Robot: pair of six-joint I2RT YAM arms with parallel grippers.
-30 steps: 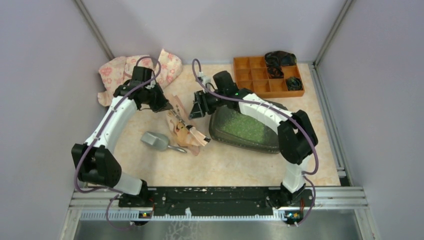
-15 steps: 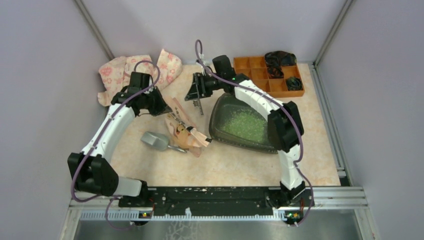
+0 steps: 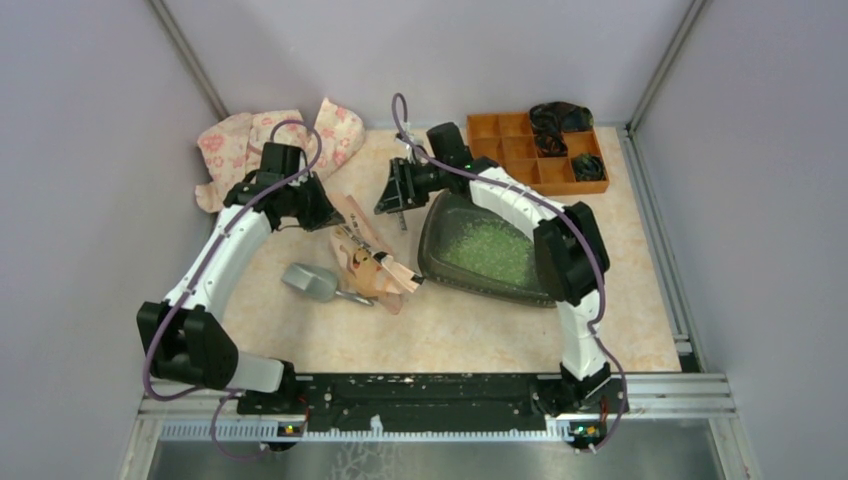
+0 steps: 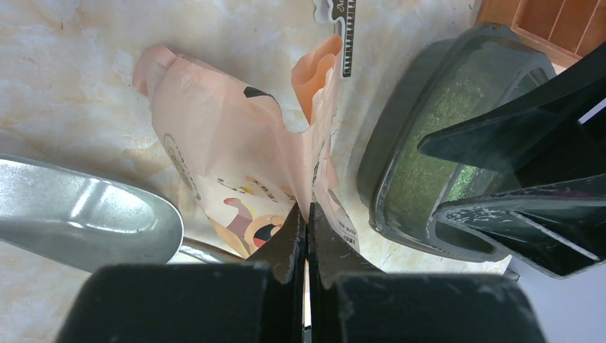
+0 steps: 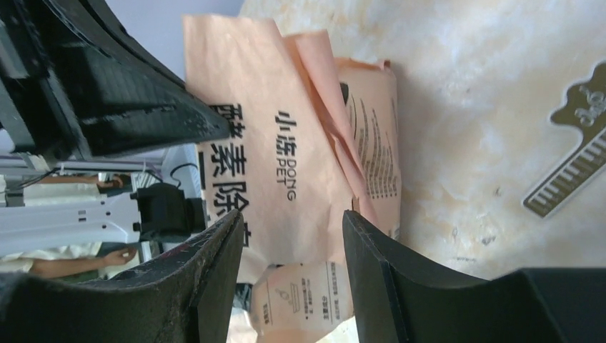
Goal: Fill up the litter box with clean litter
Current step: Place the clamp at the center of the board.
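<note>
Litter box [image 3: 490,291] sits on the desk [image 3: 470,335], right of centre, partly under the right forearm. Litter [image 3: 487,250] lies inside it as a green grainy patch over the floor, with dark rim bare around it. Bag [image 3: 368,258] lies crumpled on the desk just left of the box, its near end almost touching the box's left corner. Left gripper [image 4: 307,218] is at the bag's far end, jaws closed tight on a thin fold of the bag's paper, clear in the left wrist view. Right gripper [image 5: 293,218] hangs above the desk between the bag's far end and the box's far left corner, jaws open with nothing between them. The right wrist view shows the printed bag beyond the gap and the left gripper at upper left. The two grippers are near each other, not touching. Scoop [image 3: 310,282], grey metal, lies on the desk just left of the bag, bowl to the left, handle under or against the bag edge, cannot tell which. Orange organiser [image 3: 503,150] sits at the far right of the desk, behind the box, with dark items [image 3: 558,118] in its far right compartments. Floral cloth [image 3: 250,140] is bunched in the far left corner. A small flat ruler-like tool lies on the desk beside the bag.
</note>
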